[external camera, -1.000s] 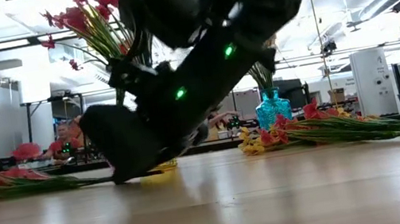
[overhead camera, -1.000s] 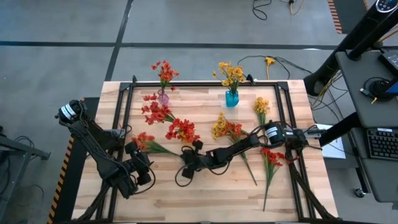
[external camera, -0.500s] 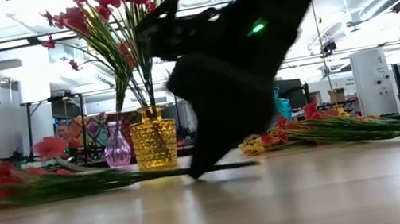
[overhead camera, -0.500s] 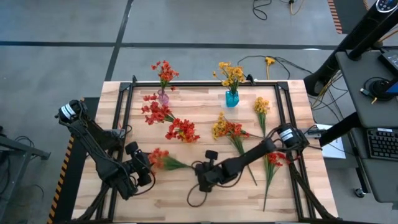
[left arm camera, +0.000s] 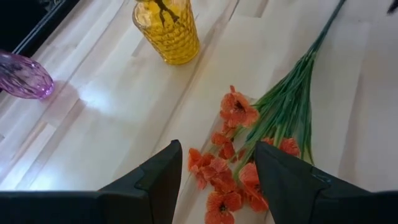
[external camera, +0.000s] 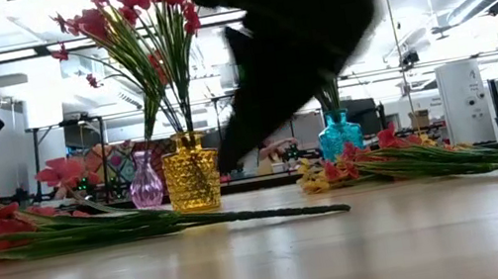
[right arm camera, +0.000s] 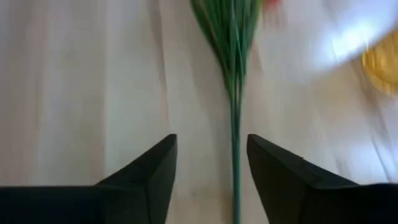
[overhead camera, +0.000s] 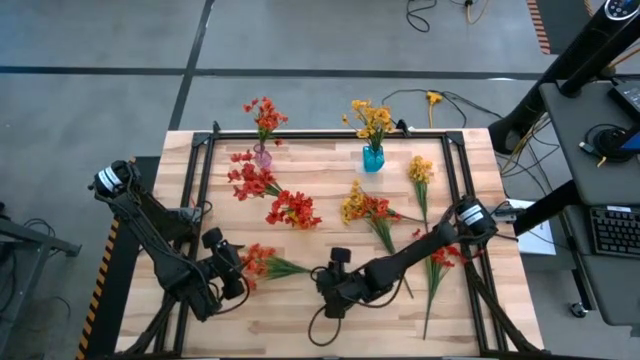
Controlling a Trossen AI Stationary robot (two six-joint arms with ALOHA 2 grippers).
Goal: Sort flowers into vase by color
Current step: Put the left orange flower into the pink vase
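A red-orange flower sprig (overhead camera: pixel 262 263) lies flat on the table near the front, blossoms toward the left and its stem (right arm camera: pixel 235 143) running right. My right gripper (overhead camera: pixel 323 283) hangs open above the stem's free end, one finger on either side and clear of it. My left gripper (left arm camera: pixel 214 180) is open just above the sprig's blossoms (left arm camera: pixel 233 112) and touches nothing. Behind stand a yellow vase (external camera: pixel 193 175) and a purple vase (external camera: pixel 146 186), both holding red flowers, and a blue vase (overhead camera: pixel 372 158) holding yellow ones.
More sprigs lie loose on the table: a yellow-orange one (overhead camera: pixel 362 208) in the middle, a yellow one (overhead camera: pixel 420 172) and a red one (overhead camera: pixel 437 255) at the right. A black frame (overhead camera: pixel 330 137) borders the table.
My right gripper has pulled the red sprig by its stem toward the table's near edge and right. It then let go and rose clear of the stem. The sprig has slid along the table and now lies flat, blossoms under my left gripper.
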